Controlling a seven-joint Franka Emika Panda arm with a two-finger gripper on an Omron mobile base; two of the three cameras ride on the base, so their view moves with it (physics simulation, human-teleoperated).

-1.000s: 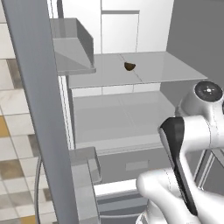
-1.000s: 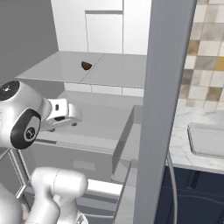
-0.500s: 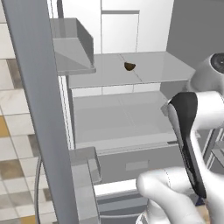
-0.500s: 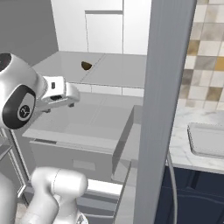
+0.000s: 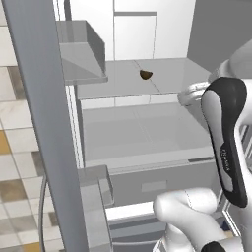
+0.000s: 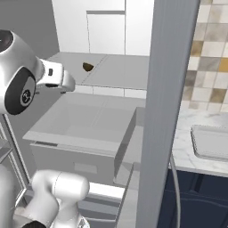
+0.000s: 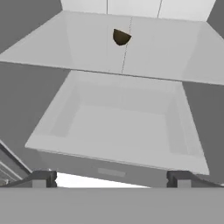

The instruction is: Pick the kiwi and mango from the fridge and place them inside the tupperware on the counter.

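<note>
Keep the tool [image 7: 112, 178] spread wide, reach over the drawer [image 7: 118, 127] to the shelf [image 7: 52, 41], straddle the kiwi [image 7: 120, 37] squarely before pinching.

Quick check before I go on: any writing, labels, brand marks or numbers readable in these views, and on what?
Small white lettering runs along the dark band of the arm in the left base view: too small to read.
Nothing readable on the fridge, kiwi, tupperware or counter.
</note>
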